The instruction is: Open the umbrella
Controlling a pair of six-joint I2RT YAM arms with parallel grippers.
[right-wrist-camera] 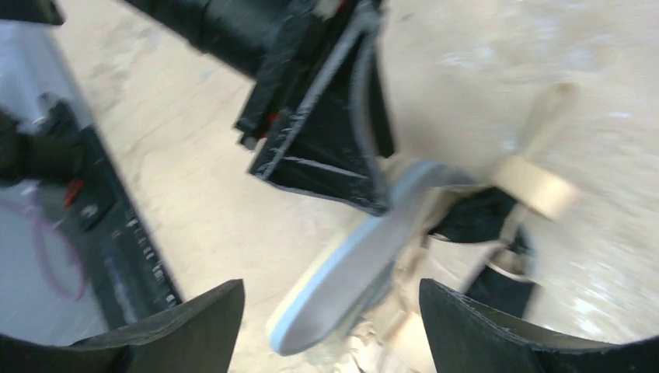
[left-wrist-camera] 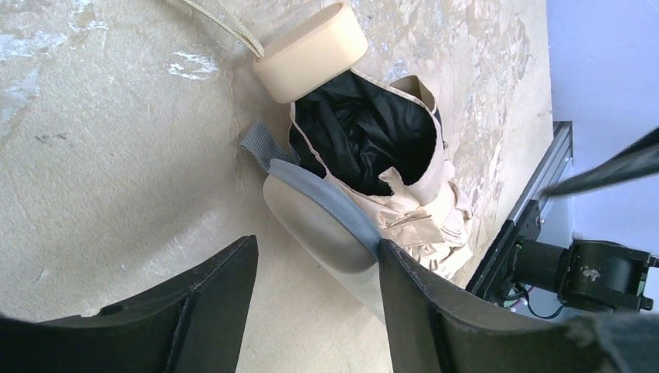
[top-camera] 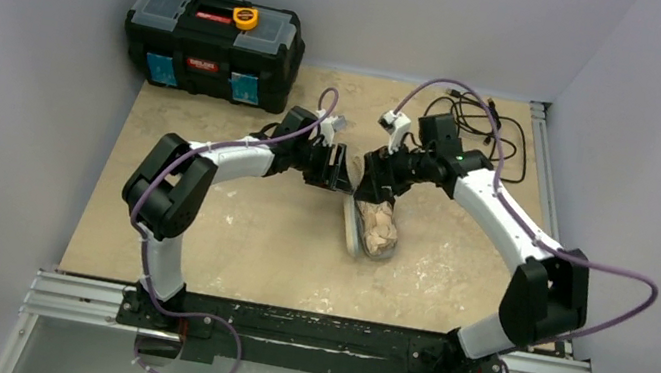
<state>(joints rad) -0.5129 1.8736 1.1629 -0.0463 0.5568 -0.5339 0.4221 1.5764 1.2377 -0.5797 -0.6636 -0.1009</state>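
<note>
I see the umbrella (top-camera: 374,226) still folded, lying on its side mid-table, knob end toward 11 o'clock and fabric end toward 5 o'clock. Its pale rounded wooden handle (left-wrist-camera: 311,50) trails a thin cord (left-wrist-camera: 225,23). Below the handle the crinkly tan canopy (left-wrist-camera: 423,214) bunches loosely, gaping to show black lining (left-wrist-camera: 361,132).
</note>
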